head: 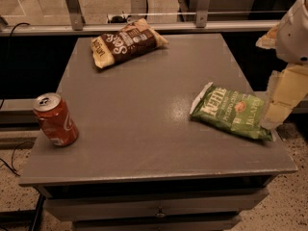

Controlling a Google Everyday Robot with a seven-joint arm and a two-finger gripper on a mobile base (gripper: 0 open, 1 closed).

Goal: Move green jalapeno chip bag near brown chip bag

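Note:
The green jalapeno chip bag [232, 111] lies flat on the right side of the grey table [144, 129], near its right edge, white sealed end pointing left. The brown chip bag [126, 43] with cream-yellow ends lies at the back of the table, left of centre. My gripper [275, 119] hangs down from the white arm [296, 30] at the right edge of the view, its tips at the right end of the green bag. The two bags lie far apart.
A red soda can [56, 119] stands upright near the table's front left corner. A metal rail with posts [144, 27] runs behind the table. Drawers [159, 208] sit below the tabletop. Cables [12, 162] trail on the floor at left.

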